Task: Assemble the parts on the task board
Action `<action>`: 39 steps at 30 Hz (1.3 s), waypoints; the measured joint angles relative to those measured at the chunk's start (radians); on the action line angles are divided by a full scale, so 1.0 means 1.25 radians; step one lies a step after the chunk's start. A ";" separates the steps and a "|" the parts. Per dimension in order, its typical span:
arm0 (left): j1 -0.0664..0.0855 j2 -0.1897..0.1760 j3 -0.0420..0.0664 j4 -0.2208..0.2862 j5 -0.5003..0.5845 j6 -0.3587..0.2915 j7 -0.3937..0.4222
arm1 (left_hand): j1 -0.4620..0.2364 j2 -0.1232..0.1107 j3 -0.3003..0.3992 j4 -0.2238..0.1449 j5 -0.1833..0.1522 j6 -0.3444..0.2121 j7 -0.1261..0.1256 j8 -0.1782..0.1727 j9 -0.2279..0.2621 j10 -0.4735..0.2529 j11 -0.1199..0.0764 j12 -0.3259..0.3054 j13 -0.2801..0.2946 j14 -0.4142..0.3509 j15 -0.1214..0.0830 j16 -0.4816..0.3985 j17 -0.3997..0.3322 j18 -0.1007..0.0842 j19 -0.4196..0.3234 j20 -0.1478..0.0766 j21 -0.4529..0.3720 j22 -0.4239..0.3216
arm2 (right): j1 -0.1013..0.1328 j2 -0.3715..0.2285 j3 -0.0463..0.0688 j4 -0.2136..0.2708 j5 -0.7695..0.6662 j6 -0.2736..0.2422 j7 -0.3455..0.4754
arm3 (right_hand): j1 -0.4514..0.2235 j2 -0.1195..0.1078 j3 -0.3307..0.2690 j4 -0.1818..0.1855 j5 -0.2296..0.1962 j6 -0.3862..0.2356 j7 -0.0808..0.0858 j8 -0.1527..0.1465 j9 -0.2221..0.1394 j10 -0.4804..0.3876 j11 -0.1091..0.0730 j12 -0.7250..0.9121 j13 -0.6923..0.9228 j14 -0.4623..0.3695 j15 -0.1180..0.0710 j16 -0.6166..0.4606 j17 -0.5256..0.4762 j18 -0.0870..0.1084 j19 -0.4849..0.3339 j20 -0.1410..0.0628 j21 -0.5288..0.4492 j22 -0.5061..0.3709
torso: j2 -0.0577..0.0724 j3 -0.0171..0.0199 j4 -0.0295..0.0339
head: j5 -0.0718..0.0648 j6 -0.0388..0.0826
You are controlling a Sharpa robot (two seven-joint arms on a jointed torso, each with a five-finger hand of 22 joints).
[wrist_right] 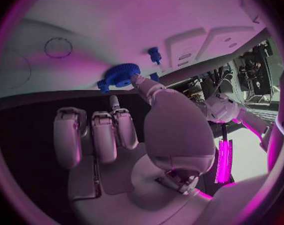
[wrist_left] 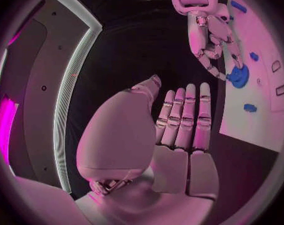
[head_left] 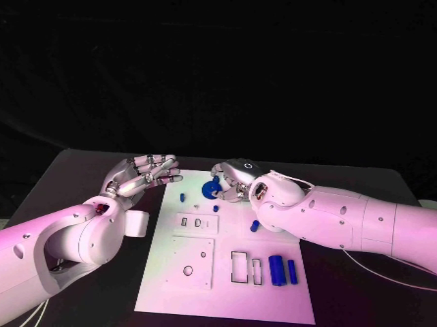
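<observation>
Right hand (head_left: 240, 178) fingers pinch the blue gear (head_left: 211, 190) at the task board's (head_left: 180, 286) far edge, left hand (head_left: 140, 176) released beside it; a light pinch could let the gear slip or tilt.

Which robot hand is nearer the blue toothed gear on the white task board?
Right. The right robot hand touches the blue toothed gear; the left robot hand hovers apart, off the white task board's edge.

The task board (head_left: 180, 286) lies mid-frame on the desk (head_left: 71, 177). A gear (head_left: 211, 190) sits at its upper edge; two cylinders (head_left: 282, 270) lie lower right.
</observation>
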 measured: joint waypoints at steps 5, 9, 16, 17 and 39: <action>0.000 -0.001 0.000 0.000 0.000 0.000 0.000 | 0.000 0.000 0.000 0.000 0.000 0.000 0.000 0.000 0.000 0.000 0.000 0.000 0.000 0.000 0.000 0.000 0.000 0.000 0.000 0.000 0.000 0.000 | 0.000 -0.005 0.000 0.002 0.006 0.002 0.003 | -0.006 0.006 -0.018 0.017 0.006 0.014 0.001 -0.001 0.001 0.001 0.004 0.000 0.000 -0.003 0.003 0.000 0.001 0.000 0.000 0.002 0.000 0.000 | 0.000 0.0001 0.0002 | 0.000 0.000; 0.000 -0.001 0.000 0.000 0.000 0.000 -0.001 | 0.000 0.000 0.000 0.000 0.000 0.000 0.000 0.000 0.000 0.000 0.000 0.000 0.000 0.000 0.000 0.000 0.000 0.000 0.000 0.000 -0.003 0.000 | 0.000 -0.012 0.000 0.005 0.014 0.005 0.006 | -0.006 0.007 -0.024 0.023 0.017 0.032 -0.001 -0.001 0.003 0.001 0.004 0.004 0.000 -0.003 0.003 0.000 0.001 0.000 0.003 0.005 0.000 0.000 | 0.000 0.0001 -0.0004 | 0.000 0.001; 0.000 -0.002 0.000 0.000 0.000 0.000 -0.001 | 0.000 0.000 0.000 0.000 0.000 0.000 0.000 0.000 0.000 0.000 0.000 0.000 0.000 0.000 0.000 0.000 0.000 0.000 0.000 0.000 -0.003 0.000 | 0.000 -0.027 0.000 0.015 0.028 0.008 0.015 | -0.007 0.018 -0.029 0.036 0.035 0.065 -0.009 0.007 0.008 0.010 -0.001 0.012 0.000 -0.003 0.003 0.000 0.001 0.000 0.003 0.005 0.000 0.000 | 0.000 0.0007 -0.0008 | 0.001 0.001; 0.000 -0.003 0.000 0.000 0.000 0.000 -0.001 | 0.000 0.000 0.000 0.000 0.000 0.000 0.000 0.000 0.000 0.000 0.000 0.000 0.000 0.000 0.000 0.000 0.000 0.000 0.000 0.000 -0.003 0.000 | 0.000 -0.032 0.000 0.019 0.031 0.008 0.016 | -0.008 0.019 -0.029 0.036 0.036 0.065 -0.009 0.007 0.008 0.010 -0.001 0.012 0.000 -0.003 0.003 0.000 0.001 0.000 0.003 0.005 0.000 0.001 | 0.000 0.0008 -0.0009 | 0.002 0.002; 0.000 -0.007 0.000 -0.007 0.000 0.001 -0.002 | 0.000 0.000 0.000 0.000 0.000 0.000 0.000 0.000 0.000 0.000 0.000 0.000 0.000 0.000 0.000 0.000 0.000 0.000 0.000 0.000 -0.003 0.000 | 0.039 -0.311 0.004 0.099 0.398 0.043 0.266 | 0.075 0.014 0.007 -0.021 0.058 0.084 -0.008 -0.020 0.002 -0.012 -0.003 -0.016 0.000 -0.003 0.003 -0.006 0.000 0.000 -0.033 0.003 -0.044 0.000 | -0.008 0.0086 -0.0262 | -0.020 0.018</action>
